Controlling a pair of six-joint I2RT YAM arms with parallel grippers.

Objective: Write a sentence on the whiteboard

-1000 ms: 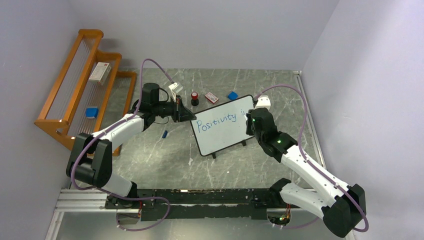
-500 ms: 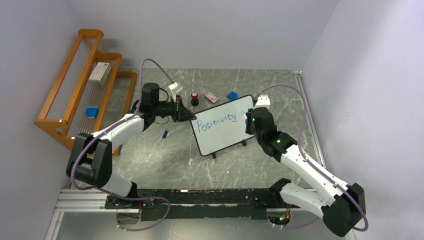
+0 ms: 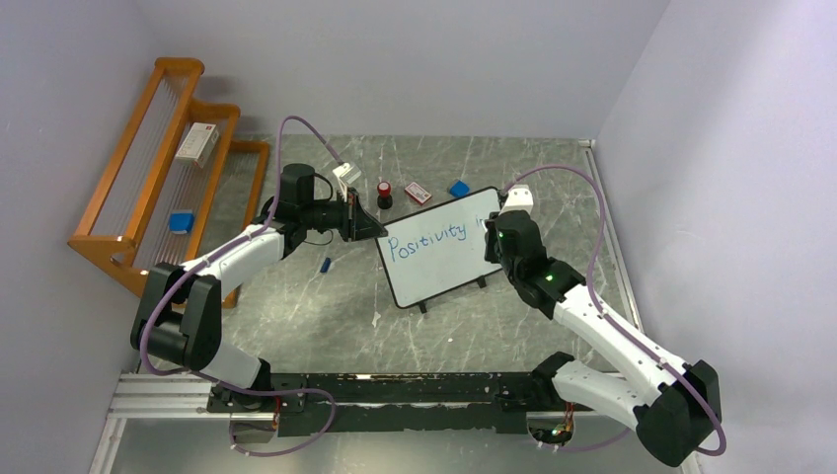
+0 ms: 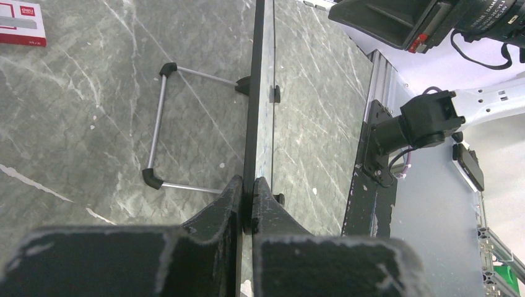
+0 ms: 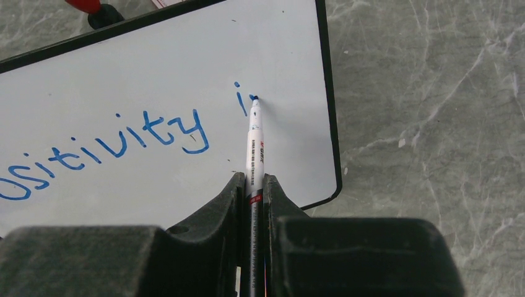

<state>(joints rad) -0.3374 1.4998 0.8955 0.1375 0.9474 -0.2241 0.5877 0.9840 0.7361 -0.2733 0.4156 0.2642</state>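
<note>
**As one arm steadies the board, a sentence stands barely begun**

While the small glossy white whiteboard with its thin black frame (image 3: 439, 272) stands propped on its feet near the middle of the grey marble-patterned table (image 3: 326, 306), the left end effector (image 4: 249, 189) is clenched on the frame at the board's 9 o'clock edge. The right end effector (image 5: 251, 182) is clamped around a slim white marker pen with a blue tip (image 5: 255, 139), and that tip touches the surface just at 3 o'clock of the last letter. Of the blue handwritten sentence (image 5: 105, 145), "Positivity" is complete along the top line, and only an "i" of the next word follows it, close to the 3 o'clock frame. By the look of it the job is under halfway: the second word is hardly started, and the bare white toward 6 o'clock is where any further line would have to go.
</note>
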